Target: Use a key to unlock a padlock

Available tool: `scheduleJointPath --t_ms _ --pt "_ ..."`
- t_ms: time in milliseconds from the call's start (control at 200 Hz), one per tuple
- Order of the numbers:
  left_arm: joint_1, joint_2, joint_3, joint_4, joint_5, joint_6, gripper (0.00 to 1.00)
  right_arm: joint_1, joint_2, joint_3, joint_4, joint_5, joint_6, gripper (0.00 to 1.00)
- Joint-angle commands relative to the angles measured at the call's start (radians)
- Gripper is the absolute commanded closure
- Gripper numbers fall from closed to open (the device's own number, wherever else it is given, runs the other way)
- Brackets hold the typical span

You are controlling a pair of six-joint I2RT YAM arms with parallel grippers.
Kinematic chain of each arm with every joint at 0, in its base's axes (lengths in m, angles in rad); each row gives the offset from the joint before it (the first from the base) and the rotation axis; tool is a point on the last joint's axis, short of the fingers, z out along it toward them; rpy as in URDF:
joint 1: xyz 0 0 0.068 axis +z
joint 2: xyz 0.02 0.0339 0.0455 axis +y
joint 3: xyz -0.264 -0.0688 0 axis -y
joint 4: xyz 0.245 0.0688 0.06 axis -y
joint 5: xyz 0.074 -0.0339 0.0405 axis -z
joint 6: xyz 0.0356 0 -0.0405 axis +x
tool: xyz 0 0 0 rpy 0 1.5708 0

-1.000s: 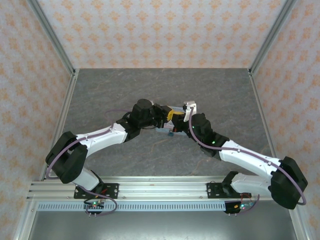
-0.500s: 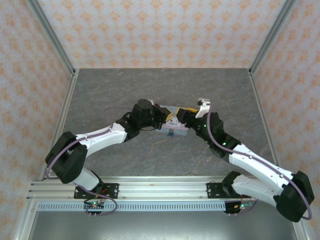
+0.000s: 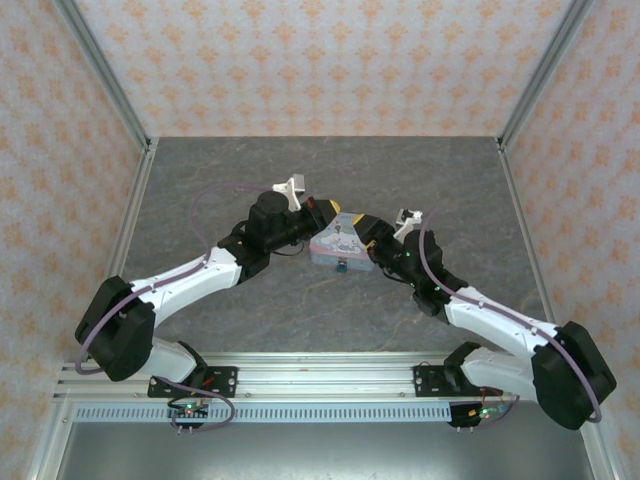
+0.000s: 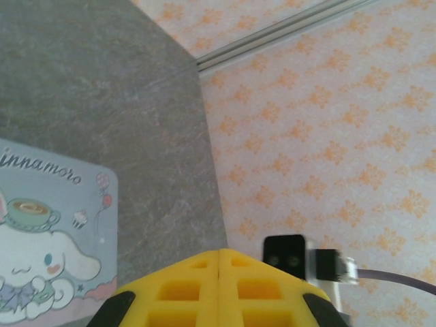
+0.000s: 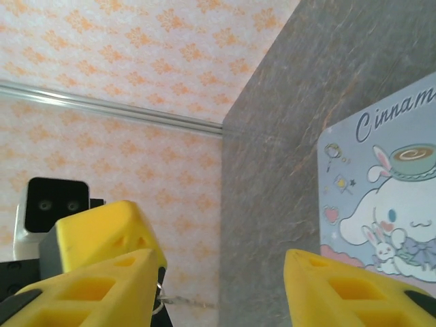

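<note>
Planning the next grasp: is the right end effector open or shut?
Open. On the right end effector, the right wrist view shows a wide empty gap between the yellow fingers.

Left tool (image 4: 219, 262) is pressed fully together, right tool (image 5: 221, 272) has its jaws standing apart.

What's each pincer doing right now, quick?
Left pincer: closed; whether it pinches anything cannot be told.
Right pincer: open, holding nothing.
</note>
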Motion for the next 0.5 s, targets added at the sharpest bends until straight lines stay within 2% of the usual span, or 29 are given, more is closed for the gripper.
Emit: scheduleJointPath --t_ms 0,255,495 --pt "0.008 0.004 0.024 0.117 -0.023 0.064 1.0 -0.004 0.004 -0.012 0.22 -0.013 0.107 0.51" --pt "0.008 0.032 -0.007 0.213 -0.107 0.011 1.0 -0.005 0.044 -0.01 0.342 0.004 0.153 0.53" --pt "0.008 0.063 -0.012 0.275 -0.121 -0.04 1.0 -0.004 0.123 0.045 0.402 0.008 0.129 0.57"
